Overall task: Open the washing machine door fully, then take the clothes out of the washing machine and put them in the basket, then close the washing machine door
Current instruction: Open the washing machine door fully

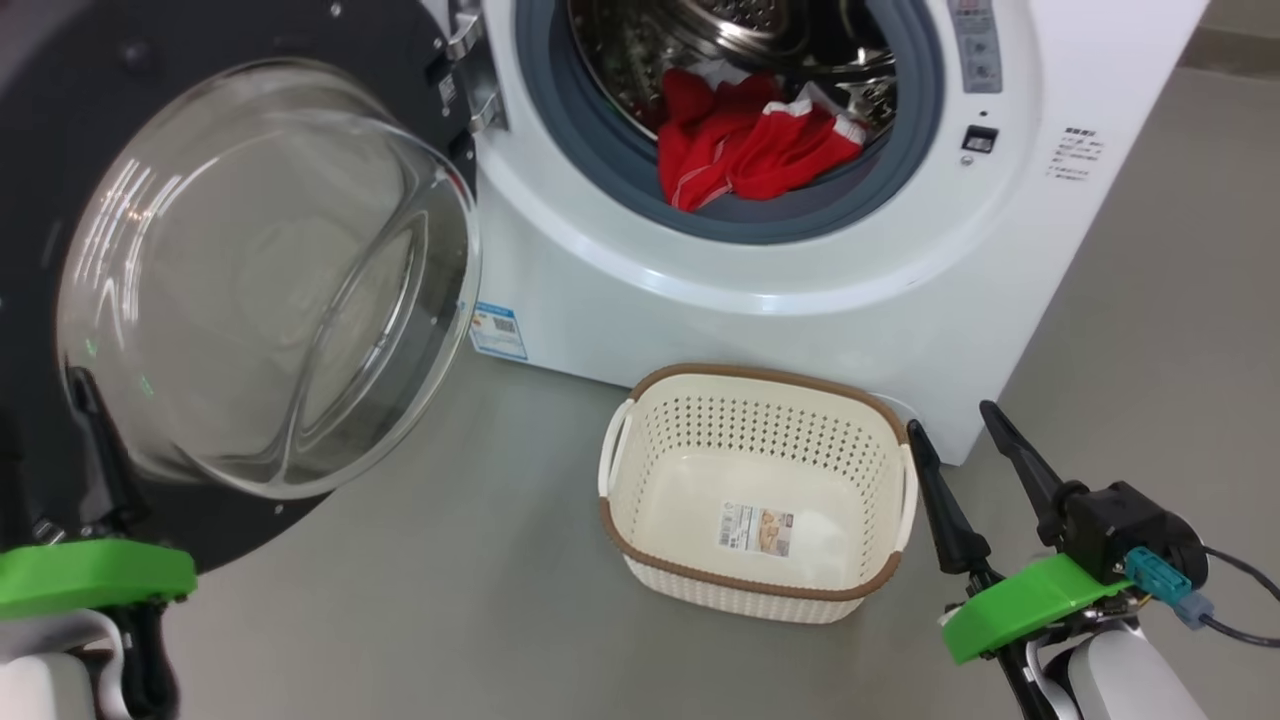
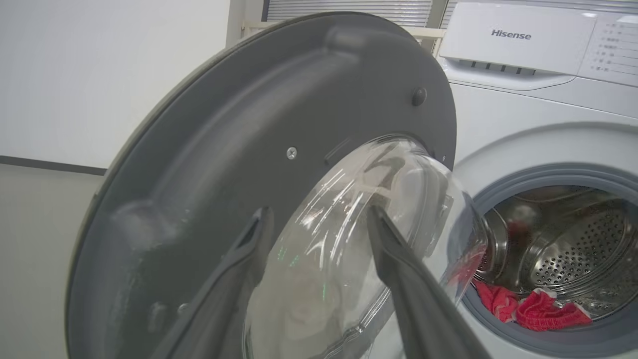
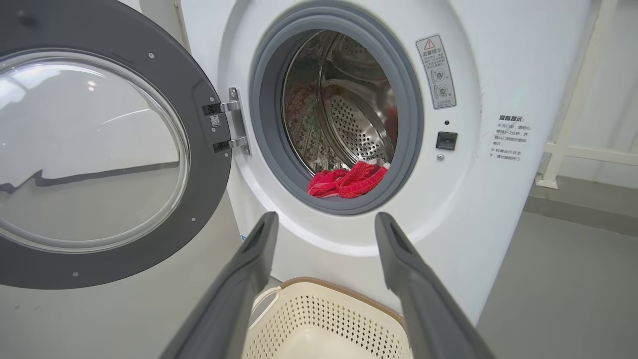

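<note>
The washing machine (image 1: 800, 330) stands with its door (image 1: 300, 40) swung open to the left, glass bowl facing me. Red clothes (image 1: 750, 145) lie at the front of the steel drum, over the grey ring. The empty cream basket (image 1: 760, 375) sits on the floor before the machine. My left gripper (image 1: 45, 410) is open at the door's lower inner face; in the left wrist view its fingers (image 2: 319, 219) stand apart before the door (image 2: 249, 124). My right gripper (image 1: 950, 420) is open and holds nothing, just right of the basket; the right wrist view shows it (image 3: 325, 219) above the basket (image 3: 319, 309), pointing at the clothes (image 3: 349, 180).
Grey floor (image 1: 450, 600) spreads around the basket and to the machine's right. A white wall stands behind the door in the left wrist view. A white rail frame (image 3: 573, 99) runs right of the machine. A cable (image 1: 1240, 590) trails from my right wrist.
</note>
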